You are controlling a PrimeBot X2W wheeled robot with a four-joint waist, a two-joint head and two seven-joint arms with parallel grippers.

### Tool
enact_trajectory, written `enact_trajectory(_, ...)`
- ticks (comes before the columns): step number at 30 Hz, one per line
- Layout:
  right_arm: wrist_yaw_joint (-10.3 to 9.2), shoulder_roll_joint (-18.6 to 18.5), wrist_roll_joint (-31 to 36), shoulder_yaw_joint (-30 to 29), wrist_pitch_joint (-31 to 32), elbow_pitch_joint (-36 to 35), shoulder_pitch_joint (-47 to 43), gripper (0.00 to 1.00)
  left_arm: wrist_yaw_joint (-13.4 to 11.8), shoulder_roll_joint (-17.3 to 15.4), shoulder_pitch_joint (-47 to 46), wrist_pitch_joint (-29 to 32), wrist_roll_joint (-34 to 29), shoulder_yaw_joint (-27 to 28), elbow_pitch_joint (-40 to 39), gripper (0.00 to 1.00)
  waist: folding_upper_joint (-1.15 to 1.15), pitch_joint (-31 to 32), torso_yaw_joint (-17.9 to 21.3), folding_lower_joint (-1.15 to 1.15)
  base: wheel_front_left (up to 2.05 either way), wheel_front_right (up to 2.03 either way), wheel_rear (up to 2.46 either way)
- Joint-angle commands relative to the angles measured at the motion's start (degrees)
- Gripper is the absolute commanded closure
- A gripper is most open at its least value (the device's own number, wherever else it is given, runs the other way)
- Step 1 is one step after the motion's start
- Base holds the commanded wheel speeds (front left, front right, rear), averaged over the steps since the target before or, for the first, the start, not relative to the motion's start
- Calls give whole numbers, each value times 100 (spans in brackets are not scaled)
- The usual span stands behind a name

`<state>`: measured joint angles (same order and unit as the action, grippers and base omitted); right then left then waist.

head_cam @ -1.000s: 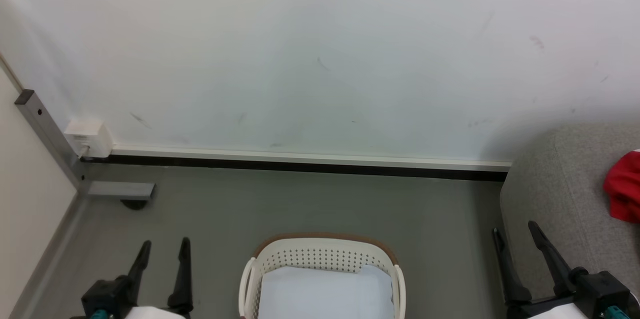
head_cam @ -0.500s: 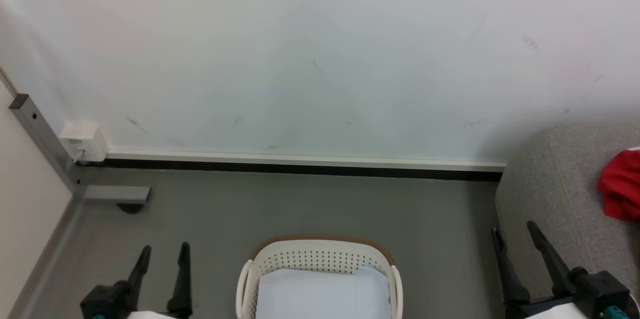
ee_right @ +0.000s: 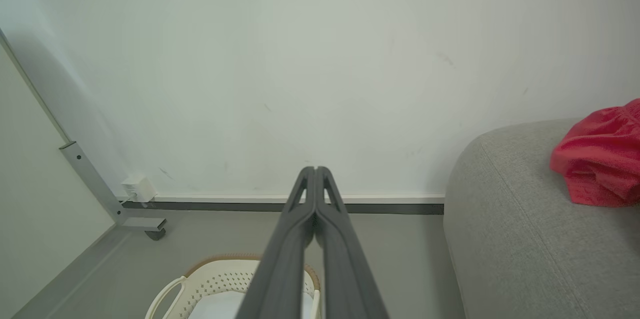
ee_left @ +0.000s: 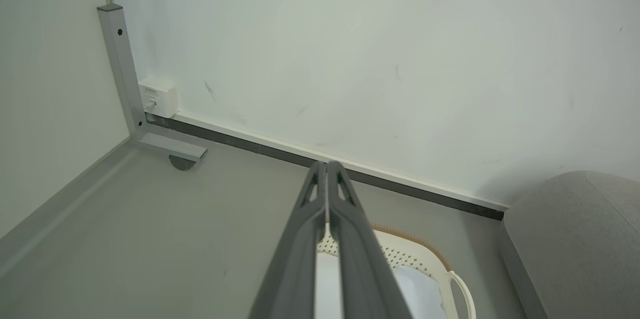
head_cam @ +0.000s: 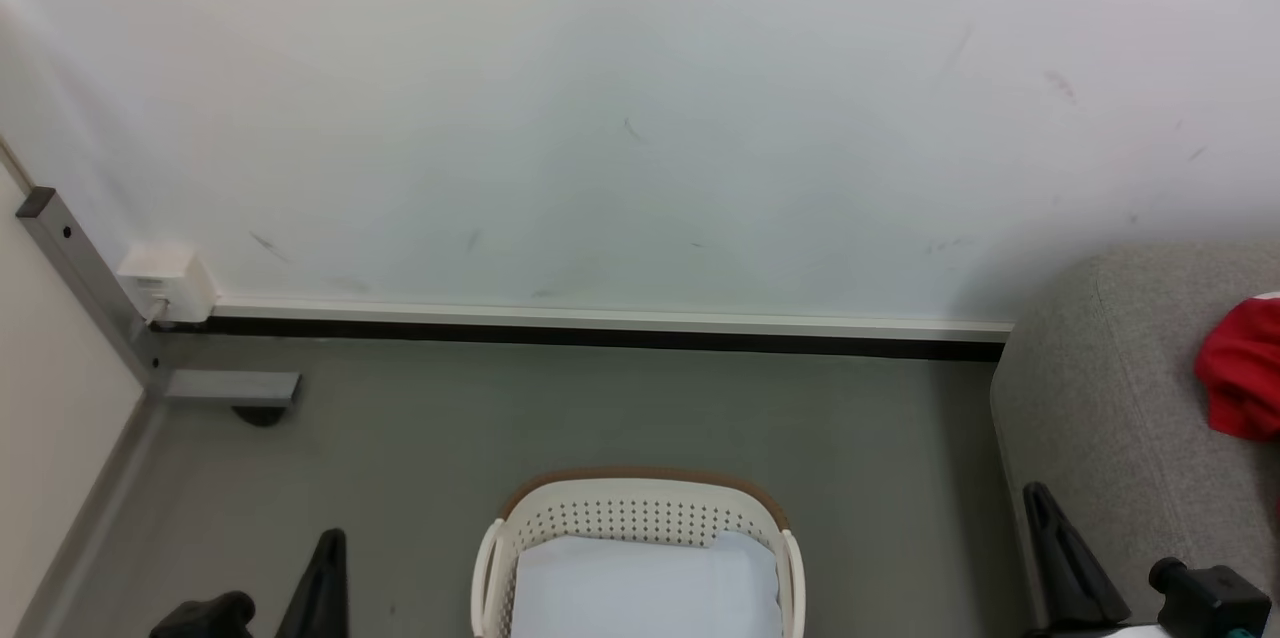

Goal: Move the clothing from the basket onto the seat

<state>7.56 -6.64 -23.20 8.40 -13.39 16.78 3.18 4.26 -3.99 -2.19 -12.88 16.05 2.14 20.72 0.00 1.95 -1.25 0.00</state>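
1. A scuffed white wall (head_cam: 640, 98) meets a grey floor (head_cam: 600, 408) along a dark skirting strip (head_cam: 600, 336).
2. At 9 o'clock in the head view, a grey metal post (head_cam: 80, 278) stands in the corner, with a white wall box (head_cam: 165, 280) just beside it.
3. At 7 o'clock, the left gripper (head_cam: 330, 543) hangs over the floor to the left of the basket. The left wrist view shows its two dark fingers pressed together to the tips, with nothing between them.
4. At 6 o'clock, the basket (head_cam: 640, 508) sits on the floor between the two arms, with a pale lining (head_cam: 645, 583) showing inside.
5. At 5 o'clock, the right gripper (head_cam: 1038, 498) sits near the seat's left edge. Its fingers meet along their length in the right wrist view, gripping nothing.
6. At 4 o'clock, the seat (head_cam: 1100, 388) fills the corner. The clothing (head_cam: 1240, 378), a crumpled red bundle, lies on top of it at 3 o'clock, well apart from the basket.
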Motion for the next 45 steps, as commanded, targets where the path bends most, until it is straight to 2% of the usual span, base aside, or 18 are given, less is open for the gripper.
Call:
enact_trajectory(1,-1,10,-245,-82,51,-95,105,100,31,-11,-150,53,258,54,-90,100,0,-3,1,0,0,0,0)
enact_trajectory(23,-3,98,-2168,-474,591,-159,182,100,116,22,-203,555,2385,125,-305,100,0,-42,24,0,0,0,0)
enact_trajectory(45,-5,181,-3671,-792,1029,-203,232,100,185,44,-284,996,4026,230,-431,100,0,-81,47,0,0,0,0)
